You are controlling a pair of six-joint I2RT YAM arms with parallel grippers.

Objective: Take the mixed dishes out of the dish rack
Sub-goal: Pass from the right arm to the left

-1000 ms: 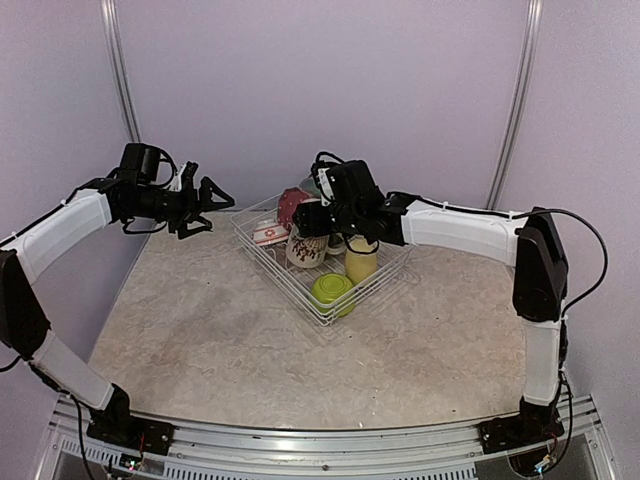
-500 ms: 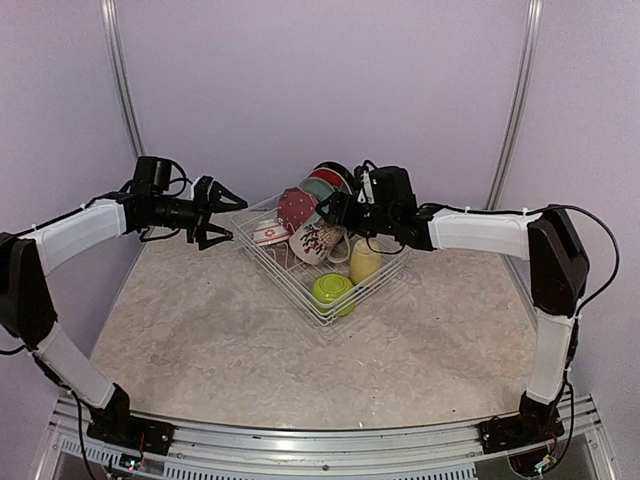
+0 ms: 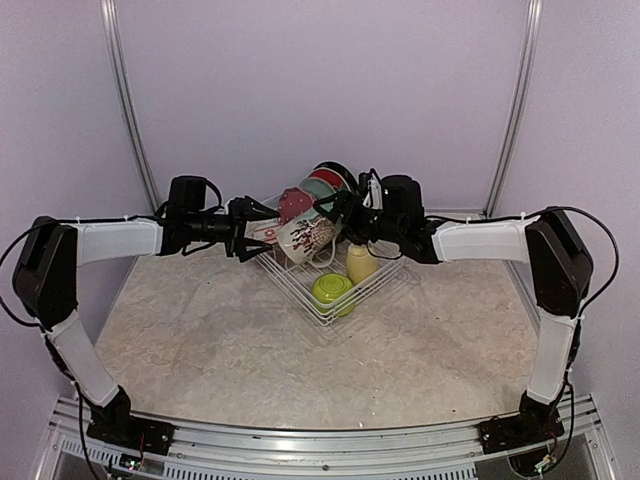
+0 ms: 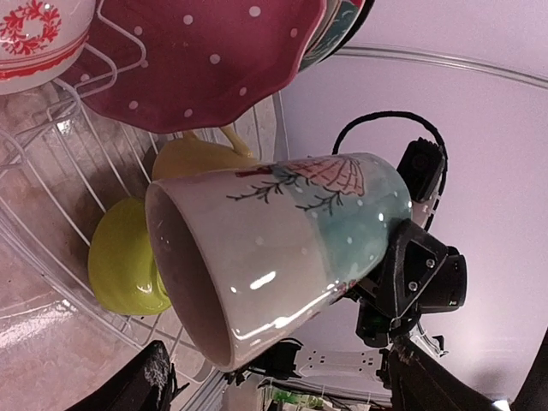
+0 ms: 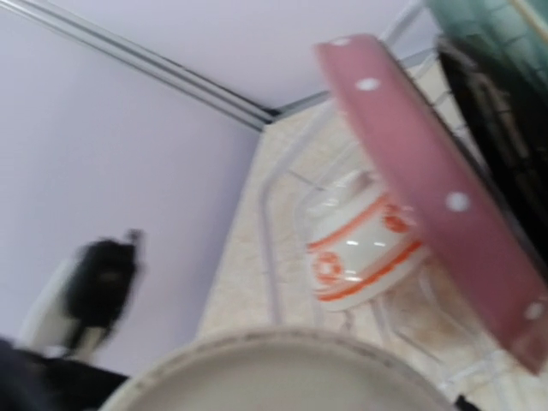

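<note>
My right gripper [image 3: 336,212] is shut on the patterned cream mug [image 3: 305,236] and holds it tilted above the white wire dish rack [image 3: 300,292], mouth toward the left arm. My left gripper [image 3: 260,228] is open just left of the mug. In the left wrist view the mug [image 4: 274,244] fills the middle, between and beyond the open fingers [image 4: 147,384]. The rack holds the pink-dotted plate [image 3: 294,205], teal and dark plates [image 3: 330,178], red-white bowl [image 3: 268,232], pale yellow cup [image 3: 361,262] and lime green bowl [image 3: 332,289]. The right wrist view shows the mug's rim [image 5: 282,368].
The rack sits at the back middle of the marbled table [image 3: 220,340], near the back wall. Purple walls with metal posts [image 3: 128,95] close in the left, back and right sides. A metal rail [image 3: 320,445] runs along the near edge.
My right gripper has tipped the mug toward the left. My left arm has swung right, bringing its open gripper up to the mug.
</note>
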